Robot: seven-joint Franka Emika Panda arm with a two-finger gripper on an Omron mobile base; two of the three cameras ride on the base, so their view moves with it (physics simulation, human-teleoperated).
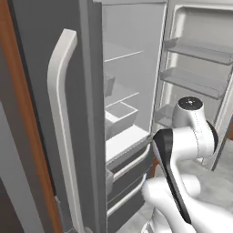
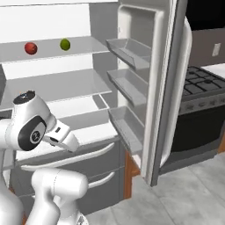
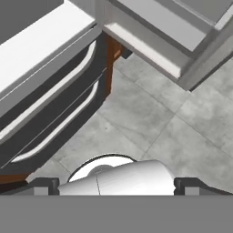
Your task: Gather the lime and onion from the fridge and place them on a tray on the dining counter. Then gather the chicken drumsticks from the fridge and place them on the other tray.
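You are looking at the fridge (image 2: 145, 66) with its right door swung wide open and its left door (image 1: 68, 113) open too, the long curved white handle (image 1: 61, 118) of that left door standing close to the left base camera. The onion (image 2: 30, 48) and the lime (image 2: 65, 44) are sitting on an upper white shelf (image 2: 83, 46) inside the fridge, near each other but not touching, the onion to the left of the lime as the right base view gives it. Below that shelf the other shelves are lying bare and white, and the right door is carrying three grey bins (image 2: 127, 50) stacked one above another. Your arm is folded low in front of the fridge, well below the shelf with the lime and onion, with its wrist pointing down toward the two lower drawers (image 2: 74, 169). In the hand view the tool (image 3: 116, 184) is facing the grey tiled floor (image 3: 150, 127) beside the drawer fronts (image 3: 50, 118) and their white handles, with the bottom edge of the right door crossing the upper right. Its two dark fingertips (image 3: 43, 184) are standing far apart at the bottom of that view, so the tool is spread wide and pinching nothing.
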